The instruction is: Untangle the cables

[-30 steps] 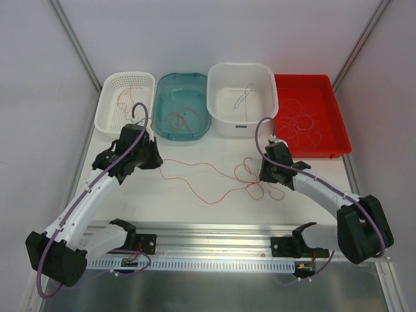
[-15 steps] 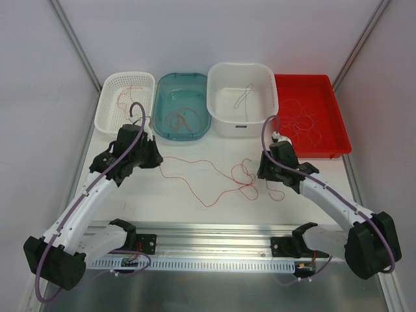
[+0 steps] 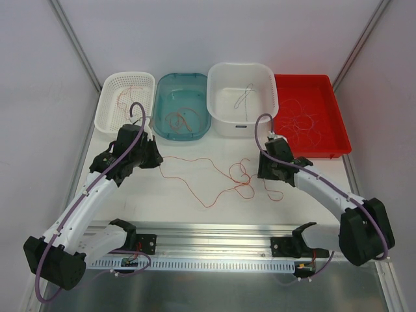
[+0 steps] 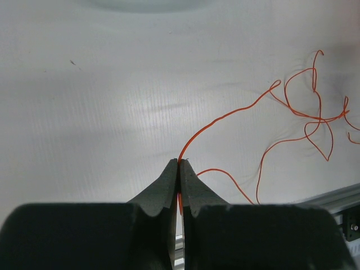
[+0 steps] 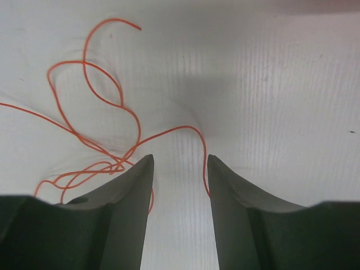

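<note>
White counter [image 3: 195,218] bears red cables [image 3: 242,179], knot not yet freed — left end effector [image 4: 180,164] clenched on one strand, right end effector [image 5: 180,159] released at the knot's edge.

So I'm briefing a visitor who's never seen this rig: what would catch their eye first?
Thin red cables sprawl in loops across the white table, one end pinched in the shut fingers of the left gripper. Along the far edge, the bright red tray at the right holds more loose wires.

Left claw [image 4: 179,164] pinched together, right claw [image 5: 180,163] apart.
</note>
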`<state>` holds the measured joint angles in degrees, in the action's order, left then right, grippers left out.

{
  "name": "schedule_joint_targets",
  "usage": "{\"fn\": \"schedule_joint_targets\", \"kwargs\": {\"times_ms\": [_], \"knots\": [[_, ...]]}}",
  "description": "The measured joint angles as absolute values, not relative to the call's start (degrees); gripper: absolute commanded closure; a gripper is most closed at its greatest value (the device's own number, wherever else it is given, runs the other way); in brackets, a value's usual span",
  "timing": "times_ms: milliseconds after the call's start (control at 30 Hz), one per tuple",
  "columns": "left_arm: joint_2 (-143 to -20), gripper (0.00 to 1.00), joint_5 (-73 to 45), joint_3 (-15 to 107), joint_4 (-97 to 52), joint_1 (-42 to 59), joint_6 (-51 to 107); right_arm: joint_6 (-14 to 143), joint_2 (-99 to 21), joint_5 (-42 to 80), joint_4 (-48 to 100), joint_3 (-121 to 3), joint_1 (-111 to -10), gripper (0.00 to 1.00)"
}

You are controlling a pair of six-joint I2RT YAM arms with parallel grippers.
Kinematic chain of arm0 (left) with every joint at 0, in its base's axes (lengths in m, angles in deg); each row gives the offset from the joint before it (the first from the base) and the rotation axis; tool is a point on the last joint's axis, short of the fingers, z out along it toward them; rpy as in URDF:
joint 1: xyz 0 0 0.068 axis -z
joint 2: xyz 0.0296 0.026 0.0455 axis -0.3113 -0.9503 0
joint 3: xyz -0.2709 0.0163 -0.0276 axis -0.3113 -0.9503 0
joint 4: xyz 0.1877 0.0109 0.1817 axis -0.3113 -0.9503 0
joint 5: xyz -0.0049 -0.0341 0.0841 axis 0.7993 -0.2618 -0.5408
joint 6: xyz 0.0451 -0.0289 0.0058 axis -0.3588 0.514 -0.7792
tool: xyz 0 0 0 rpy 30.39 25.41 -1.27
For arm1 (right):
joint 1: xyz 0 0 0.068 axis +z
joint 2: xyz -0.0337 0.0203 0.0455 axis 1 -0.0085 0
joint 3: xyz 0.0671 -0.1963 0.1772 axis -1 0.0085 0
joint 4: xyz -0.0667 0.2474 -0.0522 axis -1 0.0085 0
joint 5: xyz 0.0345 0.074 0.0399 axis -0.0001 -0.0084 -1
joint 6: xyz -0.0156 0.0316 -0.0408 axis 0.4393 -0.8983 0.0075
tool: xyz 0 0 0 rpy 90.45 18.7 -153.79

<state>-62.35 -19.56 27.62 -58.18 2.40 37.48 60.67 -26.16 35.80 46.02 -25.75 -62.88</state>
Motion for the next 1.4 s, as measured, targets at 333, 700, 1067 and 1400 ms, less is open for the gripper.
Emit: {"fn": "schedule_joint_targets", "kwargs": {"times_ms": [333, 700, 1067, 1400], "knots": [[-62.3, 1.00, -19.6, 27.4, -58.2, 2.4, 37.5, 61.1, -36.2, 34.9, 49.0, -25.7, -62.8, 0.56], [-62.3, 1.00, -20.2, 27.4, -58.2, 2.4, 37.4, 61.0, -38.8, 34.9, 51.4, -25.3, -62.9, 0.60], [-63.2, 1.00, -35.3, 30.9, -62.3, 2.0, 34.9, 61.2, -35.5, 36.6, 55.3, -25.2, -66.3, 0.99], [-64.5, 1.00, -62.1, 38.0, -69.8, -4.3, 29.8, 60.5, -9.1, 38.9, 63.4, -36.4, -86.1, 0.99]]}}
